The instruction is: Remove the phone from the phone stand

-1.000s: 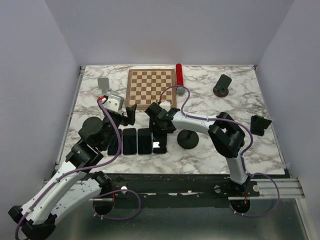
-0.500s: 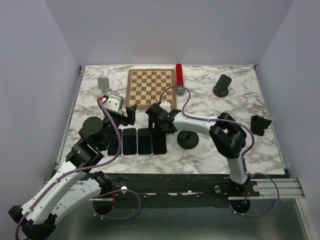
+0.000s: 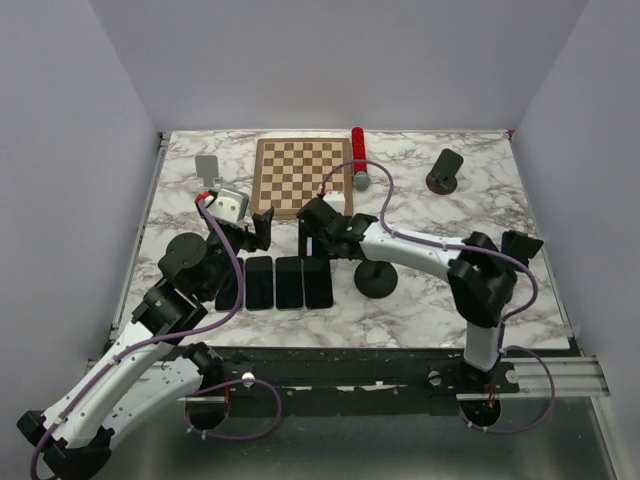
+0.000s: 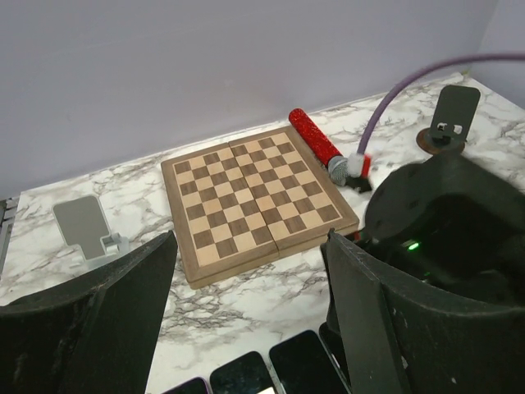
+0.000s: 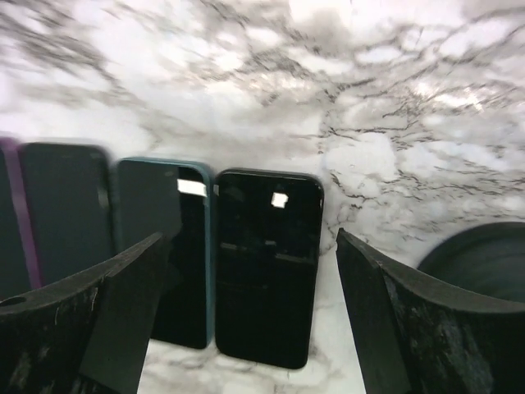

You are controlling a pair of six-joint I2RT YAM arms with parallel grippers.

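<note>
**A:** Top view?
**B:** The phone (image 3: 318, 283) is flat on the table (image 3: 430, 310), rightmost in a row of four. It's off the phone stand (image 3: 377, 278), which sits just to its right with a gap between them. The right gripper (image 3: 312, 240) is at the far end of the phone with nothing in it. The left gripper (image 3: 255, 232) is at the far end of the row, further left, near the chessboard (image 3: 302, 175).

**A:** Left wrist?
**B:** The fingers (image 4: 98, 320) are spread wide with nothing between them. The chessboard is ahead, with a red cylinder (image 4: 312, 135) at its right edge and a grey stand (image 4: 82, 223) to the left. The top ends of the phone row show at the bottom edge.

**A:** Right wrist?
**B:** The fingers (image 5: 90, 328) are wide apart and empty. The phone lies screen up on the marble under the gap. A teal-cased phone (image 5: 164, 246) is right against its left side; can't tell if they touch. The stand's round base is at the right edge, with bare marble between it and the phone.
</note>
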